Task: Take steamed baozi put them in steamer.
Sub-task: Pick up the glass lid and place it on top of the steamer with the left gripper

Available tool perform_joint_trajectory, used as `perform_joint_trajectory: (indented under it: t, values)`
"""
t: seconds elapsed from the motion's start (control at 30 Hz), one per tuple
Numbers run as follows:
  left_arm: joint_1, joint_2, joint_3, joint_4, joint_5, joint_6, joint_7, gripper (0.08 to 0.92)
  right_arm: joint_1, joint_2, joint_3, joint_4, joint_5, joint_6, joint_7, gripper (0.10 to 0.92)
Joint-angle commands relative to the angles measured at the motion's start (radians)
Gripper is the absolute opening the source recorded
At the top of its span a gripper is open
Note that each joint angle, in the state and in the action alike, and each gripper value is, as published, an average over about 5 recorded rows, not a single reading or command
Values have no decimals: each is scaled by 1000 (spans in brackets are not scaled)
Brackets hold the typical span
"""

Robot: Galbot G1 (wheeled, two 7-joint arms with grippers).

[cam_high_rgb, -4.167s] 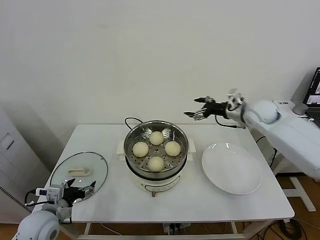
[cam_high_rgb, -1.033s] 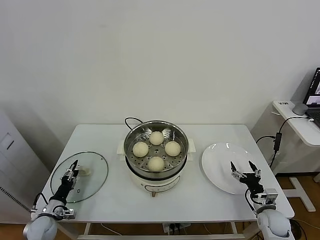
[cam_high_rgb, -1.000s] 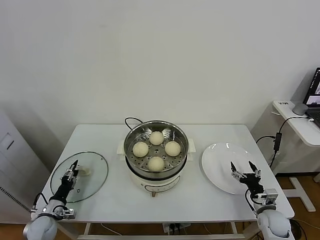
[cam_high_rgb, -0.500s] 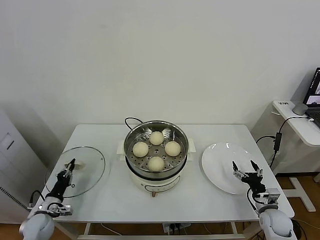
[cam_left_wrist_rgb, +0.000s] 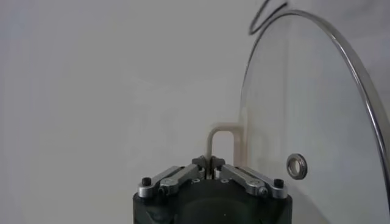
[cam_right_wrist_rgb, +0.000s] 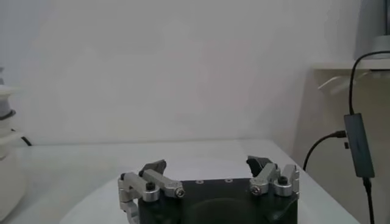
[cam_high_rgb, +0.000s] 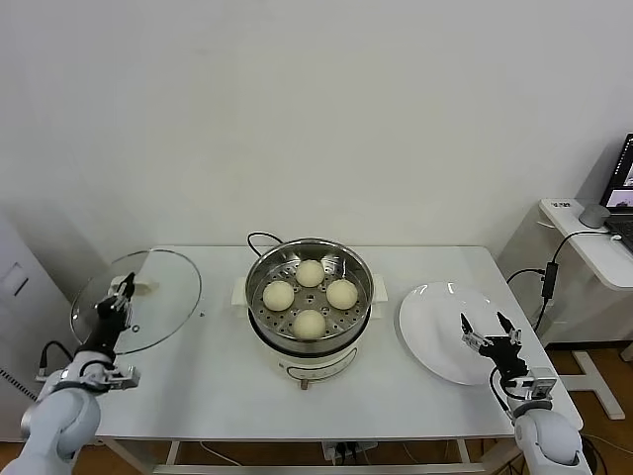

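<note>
Now your left gripper [cam_high_rgb: 123, 288] is clamped on the glass lid's [cam_high_rgb: 148, 302] handle, lifted off the table [cam_high_rgb: 227, 386] since earlier; right gripper [cam_high_rgb: 487, 334] gapes over the plate [cam_high_rgb: 435, 327].

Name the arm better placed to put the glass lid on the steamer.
Left. Its pincer is shut on the glass lid's handle, holding the lid raised beside the steamer. The right pincer hangs open and empty over the plate.

We see open air above the steamer [cam_high_rgb: 309, 297]; the raised glass lid [cam_high_rgb: 138, 300] is off to its left.
</note>
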Motion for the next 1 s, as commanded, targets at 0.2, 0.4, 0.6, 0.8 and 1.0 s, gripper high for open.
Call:
perform_joint_trajectory:
  t: [0.2,0.4,0.6,0.8,1.0]
  values:
    - [-136,54,407,-322,111,519,270,104,6,-13,-6,2,-2,-2,-4,823]
    - [-239,-11,527,-318,200,581,348,104,11,-25,-13,7,-5,-9,1,823]
    - [-311,-83,616,-295,243,601,383,104,18,-23,-21,2,-10,-13,4,823]
    - [-322,-133,650,-262,273,611,400,104,28,-23,-24,-6,-13,-15,5,823]
    - [-332,-214,674,-222,347,607,414,104,37,-27,-24,-19,-16,-14,6,823]
